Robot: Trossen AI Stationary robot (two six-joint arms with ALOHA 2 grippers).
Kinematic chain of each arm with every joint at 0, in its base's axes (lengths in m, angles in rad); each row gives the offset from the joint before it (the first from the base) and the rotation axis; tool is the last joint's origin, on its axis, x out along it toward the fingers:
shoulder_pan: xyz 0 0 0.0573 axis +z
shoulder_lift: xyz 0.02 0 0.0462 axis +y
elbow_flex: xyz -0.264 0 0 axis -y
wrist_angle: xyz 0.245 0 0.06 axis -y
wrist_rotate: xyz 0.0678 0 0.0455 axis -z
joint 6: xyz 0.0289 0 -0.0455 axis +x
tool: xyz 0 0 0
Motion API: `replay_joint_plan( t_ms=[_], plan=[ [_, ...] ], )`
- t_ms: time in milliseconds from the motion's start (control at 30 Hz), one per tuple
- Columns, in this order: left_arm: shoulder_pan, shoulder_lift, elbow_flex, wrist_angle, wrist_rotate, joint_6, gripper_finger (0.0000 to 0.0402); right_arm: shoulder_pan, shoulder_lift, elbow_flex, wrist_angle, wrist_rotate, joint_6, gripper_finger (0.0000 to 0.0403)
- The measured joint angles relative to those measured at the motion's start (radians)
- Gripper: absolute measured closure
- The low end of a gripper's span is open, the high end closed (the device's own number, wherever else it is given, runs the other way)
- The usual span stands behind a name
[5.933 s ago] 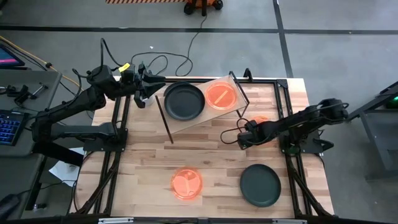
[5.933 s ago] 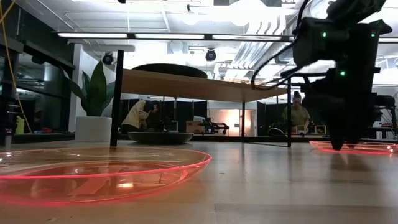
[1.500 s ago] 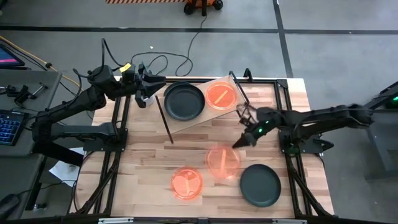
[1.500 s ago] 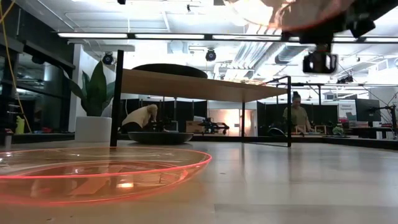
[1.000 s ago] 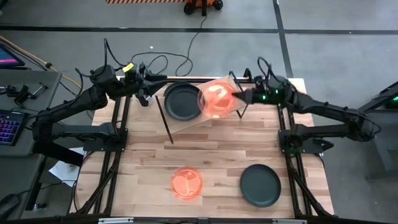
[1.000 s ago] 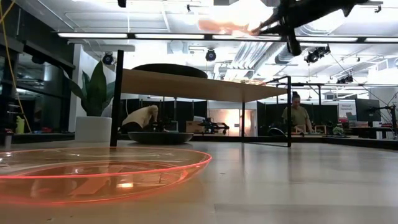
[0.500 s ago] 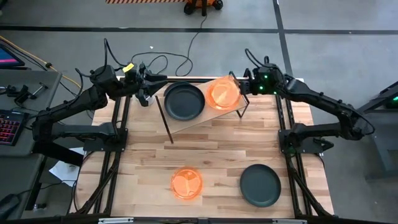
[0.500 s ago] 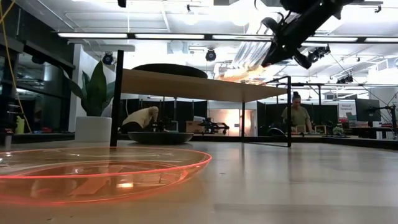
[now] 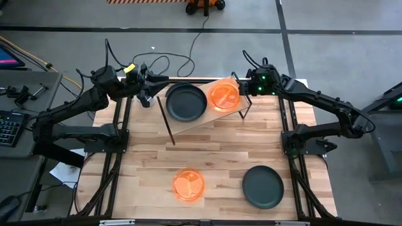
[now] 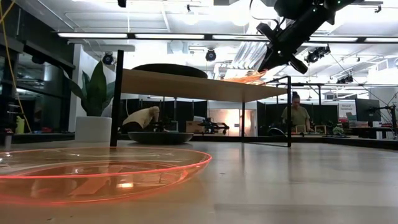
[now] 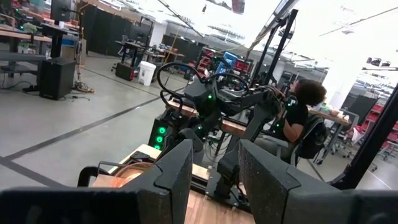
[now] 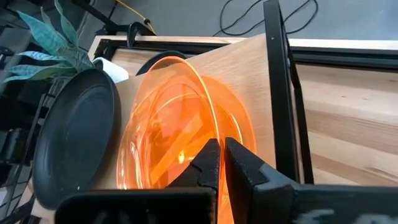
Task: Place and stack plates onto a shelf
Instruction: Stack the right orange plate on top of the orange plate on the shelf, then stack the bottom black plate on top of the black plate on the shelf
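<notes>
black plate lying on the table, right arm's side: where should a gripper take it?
Pinch the raised rim of the black plate, one finger inside and one outside. It lies flat, open side up, on the tabletop, so only the rim offers a hold. Probably come from above, at the edge on the side of the right arm.

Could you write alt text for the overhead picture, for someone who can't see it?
Seen from above, the right gripper holds an orange plate over the small wooden shelf, beside a black plate already there. The left gripper waits nearby; an orange plate and a black plate remain on the table.
</notes>
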Motion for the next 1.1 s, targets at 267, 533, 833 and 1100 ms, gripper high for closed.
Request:
replay_joint_plan(
  t_ms=[267,533,833,1100],
  plan=[
    [0.000,0.000,0.000,0.001,0.000,0.000,0.0282,0.000,0.000,0.000,0.000,0.004,0.000,0.0362],
    [0.000,0.000,0.000,0.005,0.000,0.000,0.0282,0.000,-0.002,0.000,0.001,-0.001,-0.003,0.0267],
    [0.000,0.000,0.000,0.005,0.000,0.000,0.0282,0.000,-0.077,0.028,0.029,-0.054,-0.092,0.0234],
    [0.000,0.000,0.000,0.004,0.000,0.000,0.0282,0.070,-0.185,0.042,0.066,-0.353,-0.205,0.0233]
  ],
)
